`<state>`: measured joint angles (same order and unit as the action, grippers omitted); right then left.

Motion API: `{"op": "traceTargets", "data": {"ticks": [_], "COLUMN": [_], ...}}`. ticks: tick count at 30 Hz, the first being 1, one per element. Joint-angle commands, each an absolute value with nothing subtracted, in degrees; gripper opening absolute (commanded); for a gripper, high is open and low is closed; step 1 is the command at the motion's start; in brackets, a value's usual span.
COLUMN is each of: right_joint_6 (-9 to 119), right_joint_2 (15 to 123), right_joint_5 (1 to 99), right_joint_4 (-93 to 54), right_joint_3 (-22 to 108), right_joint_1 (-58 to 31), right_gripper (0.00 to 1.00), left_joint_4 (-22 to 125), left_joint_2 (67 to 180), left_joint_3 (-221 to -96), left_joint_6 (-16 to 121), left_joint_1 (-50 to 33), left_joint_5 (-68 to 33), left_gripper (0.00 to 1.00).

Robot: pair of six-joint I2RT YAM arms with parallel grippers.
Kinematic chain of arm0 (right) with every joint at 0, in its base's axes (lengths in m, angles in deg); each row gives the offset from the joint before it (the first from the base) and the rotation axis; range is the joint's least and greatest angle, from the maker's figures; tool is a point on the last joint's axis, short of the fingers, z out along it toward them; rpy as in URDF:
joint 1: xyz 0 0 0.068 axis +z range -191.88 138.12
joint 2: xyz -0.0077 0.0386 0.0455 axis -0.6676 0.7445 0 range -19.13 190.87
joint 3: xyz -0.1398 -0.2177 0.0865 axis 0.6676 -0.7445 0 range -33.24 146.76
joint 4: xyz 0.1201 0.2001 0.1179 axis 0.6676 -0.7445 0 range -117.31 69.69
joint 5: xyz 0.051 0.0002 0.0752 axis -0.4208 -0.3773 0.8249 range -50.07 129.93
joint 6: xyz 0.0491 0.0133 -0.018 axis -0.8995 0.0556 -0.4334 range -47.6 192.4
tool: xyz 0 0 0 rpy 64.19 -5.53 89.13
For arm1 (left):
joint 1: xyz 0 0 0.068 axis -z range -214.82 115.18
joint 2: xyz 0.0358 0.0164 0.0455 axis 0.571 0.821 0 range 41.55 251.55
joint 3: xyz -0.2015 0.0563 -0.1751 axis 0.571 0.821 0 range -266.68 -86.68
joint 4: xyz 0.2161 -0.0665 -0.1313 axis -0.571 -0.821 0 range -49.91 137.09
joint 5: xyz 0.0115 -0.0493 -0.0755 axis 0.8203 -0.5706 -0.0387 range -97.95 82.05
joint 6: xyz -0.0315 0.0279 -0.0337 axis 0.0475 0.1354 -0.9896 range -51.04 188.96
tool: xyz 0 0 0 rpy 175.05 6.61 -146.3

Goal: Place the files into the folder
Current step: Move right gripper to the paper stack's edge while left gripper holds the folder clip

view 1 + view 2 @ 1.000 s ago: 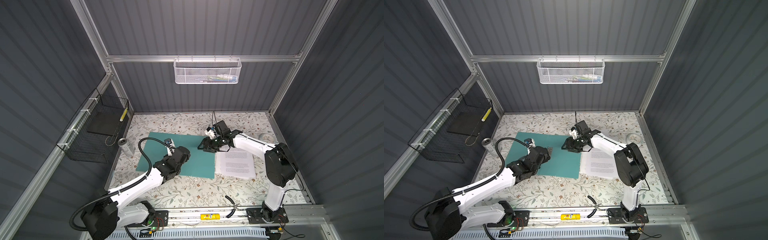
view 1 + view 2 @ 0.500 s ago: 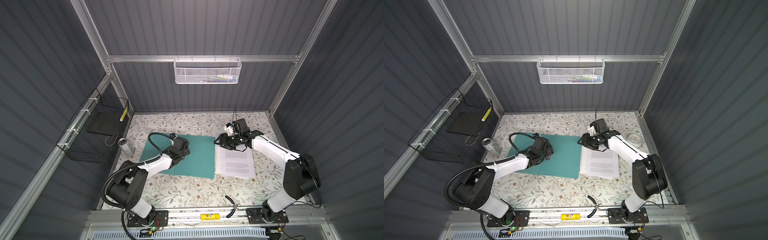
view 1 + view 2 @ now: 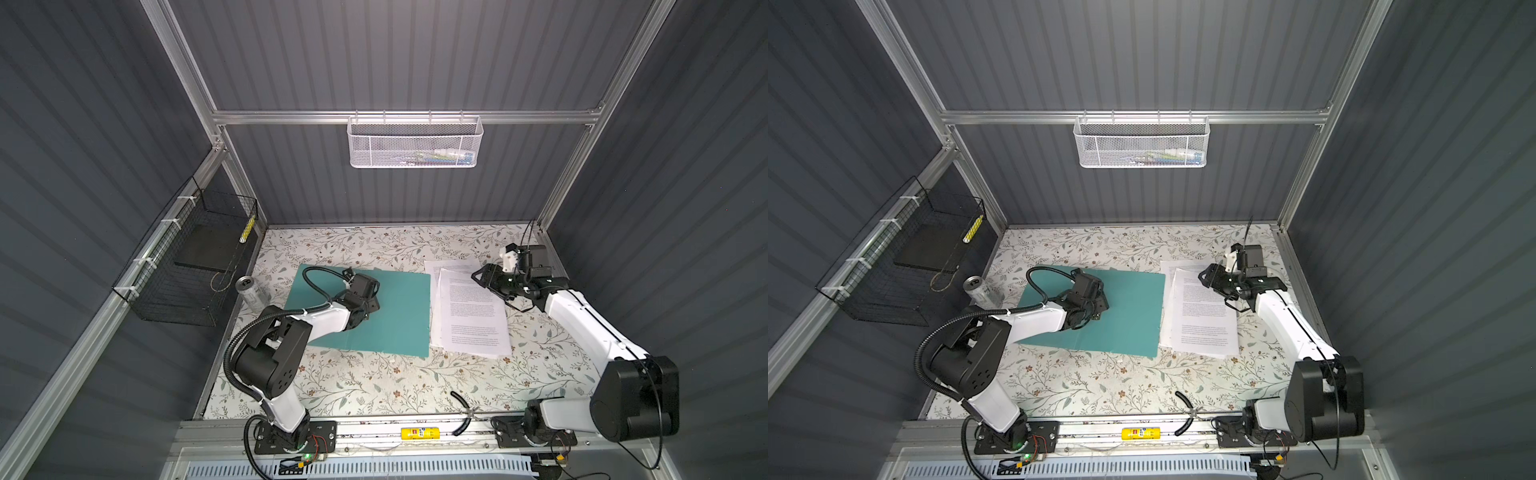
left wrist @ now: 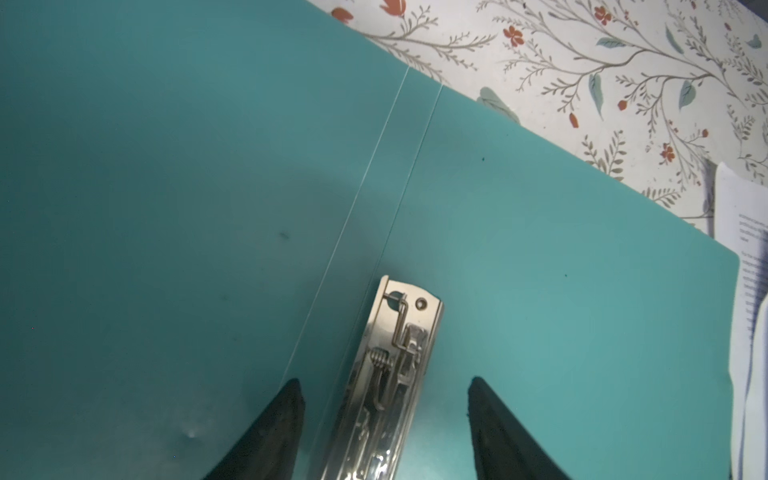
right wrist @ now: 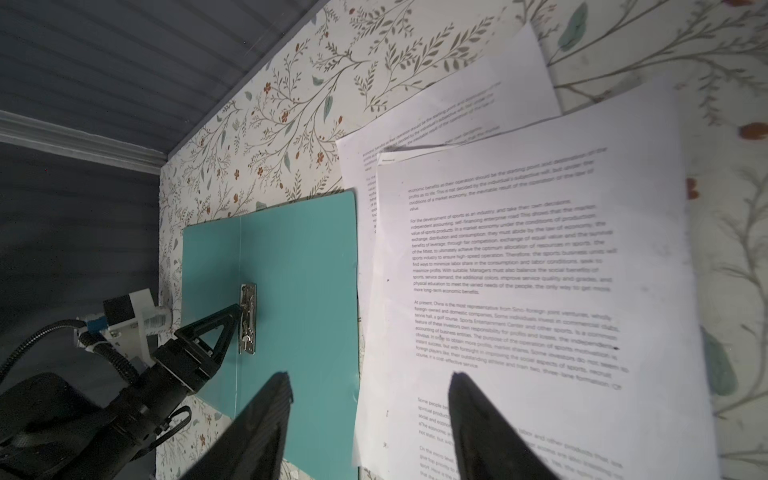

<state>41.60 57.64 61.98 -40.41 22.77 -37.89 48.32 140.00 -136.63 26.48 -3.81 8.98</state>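
The folder [image 3: 399, 309] lies open and flat on the flowered table [image 3: 374, 382], a little left of the middle, with its metal clip [image 4: 395, 374] on the inner spine. The files [image 3: 469, 307] lie in a loose, fanned pile right against the folder's right edge, printed side up. The left arm rises from the front rail, folds sharply at the elbow and runs its forearm low across the folder's near left part; the left gripper [image 4: 384, 379] points down at the spine, its jaws apart, one finger on each side of the clip with a gap on both sides. The right arm stretches from the front right corner toward the back wall, then bends its wrist leftward, so the right gripper [image 5: 369, 374] hangs above the far right corner of the files, jaws apart and holding nothing. A can [image 3: 251, 291] stands near the folder's left edge.
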Motion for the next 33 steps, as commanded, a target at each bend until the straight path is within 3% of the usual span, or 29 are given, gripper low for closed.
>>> {"op": "traceTargets", "data": {"ticks": [1,5,16,26,33], "right_joint_6": [42.2,41.6,40.4,45.5,46.3], "right_joint_2": [56.5,57.2,60.6,63.8,68.0], "right_joint_5": [61.1,64.3,61.0,52.5,54.3], "right_joint_4": [-39.2,-39.9,-38.0,-42.0,-40.9], "right_joint_3": [22.0,22.6,18.0,18.0,17.4], "right_joint_1": [-41.5,-44.7,-48.8,-52.3,-53.0], "right_gripper": [0.63,0.62,0.59,0.59,0.59], "left_joint_4": [49.4,51.2,53.3,54.1,53.3], "left_joint_2": [141.5,142.8,144.6,143.0,141.8], "left_joint_3": [-137.3,-136.7,-136.4,-134.3,-134.2], "left_joint_6": [24.3,23.2,17.7,16.2,16.9], "left_joint_1": [-4.2,-4.1,-2.8,-1.8,-1.8], "left_joint_5": [8.0,6.2,1.4,0.4,1.7], "left_gripper": [0.63,0.6,0.55,0.55,0.62]}}
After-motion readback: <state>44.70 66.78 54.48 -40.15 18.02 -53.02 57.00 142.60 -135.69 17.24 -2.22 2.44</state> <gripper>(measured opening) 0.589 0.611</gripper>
